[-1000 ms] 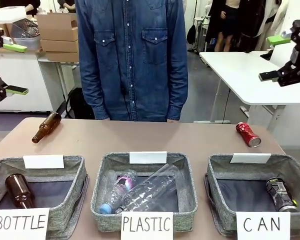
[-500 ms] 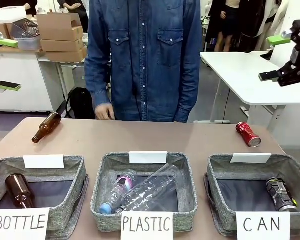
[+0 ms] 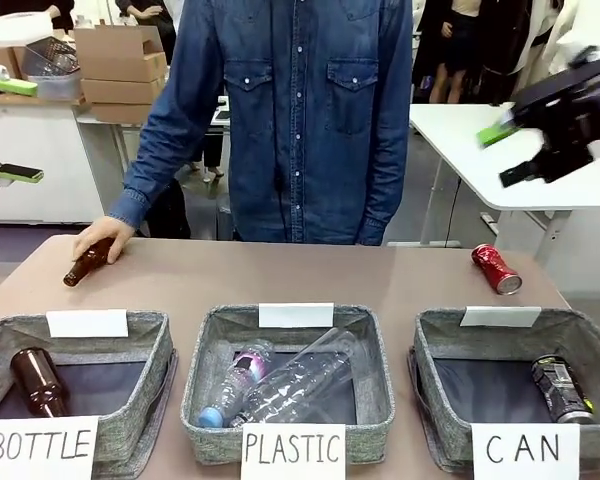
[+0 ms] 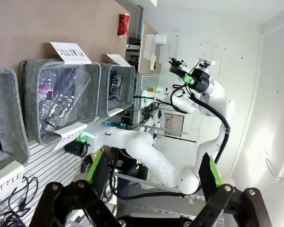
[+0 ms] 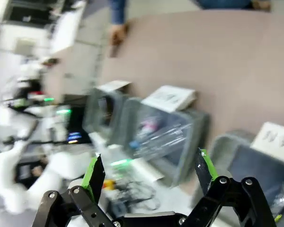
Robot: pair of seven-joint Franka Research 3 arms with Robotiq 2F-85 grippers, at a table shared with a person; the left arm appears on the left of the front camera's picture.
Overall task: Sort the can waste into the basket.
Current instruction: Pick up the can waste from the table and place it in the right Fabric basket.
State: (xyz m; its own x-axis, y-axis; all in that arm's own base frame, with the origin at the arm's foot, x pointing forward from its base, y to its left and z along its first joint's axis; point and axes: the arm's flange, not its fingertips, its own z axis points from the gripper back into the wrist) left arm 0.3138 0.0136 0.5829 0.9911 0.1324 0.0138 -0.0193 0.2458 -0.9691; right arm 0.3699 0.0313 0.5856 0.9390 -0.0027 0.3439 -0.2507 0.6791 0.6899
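The red dented can (image 3: 496,268) lies on its side on the table at the far right, behind the basket signed "CAN" (image 3: 424,352). Inside that basket, at its right side, lies the black can (image 3: 563,390). My right gripper (image 3: 504,154) hangs open and motion-blurred high above the red can, holding nothing. At the left edge my left gripper (image 3: 15,130) is open and empty, high off the table. The left wrist view shows the red can (image 4: 124,24), the basket (image 4: 125,90) and the black can (image 4: 116,85). In the right wrist view my open gripper (image 5: 149,170) looks down at the basket (image 5: 227,146).
A person in a denim shirt stands across the table with a hand (image 3: 102,236) on a brown bottle (image 3: 85,264) at the far left. The "BOTTLE" basket (image 3: 145,400) holds a brown bottle and the "PLASTIC" basket (image 3: 380,390) clear bottles. A white table stands behind on the right.
My right gripper has swung left and tilted, now blurred. The person has reached left and put a hand on the brown bottle. The left gripper barely moved.
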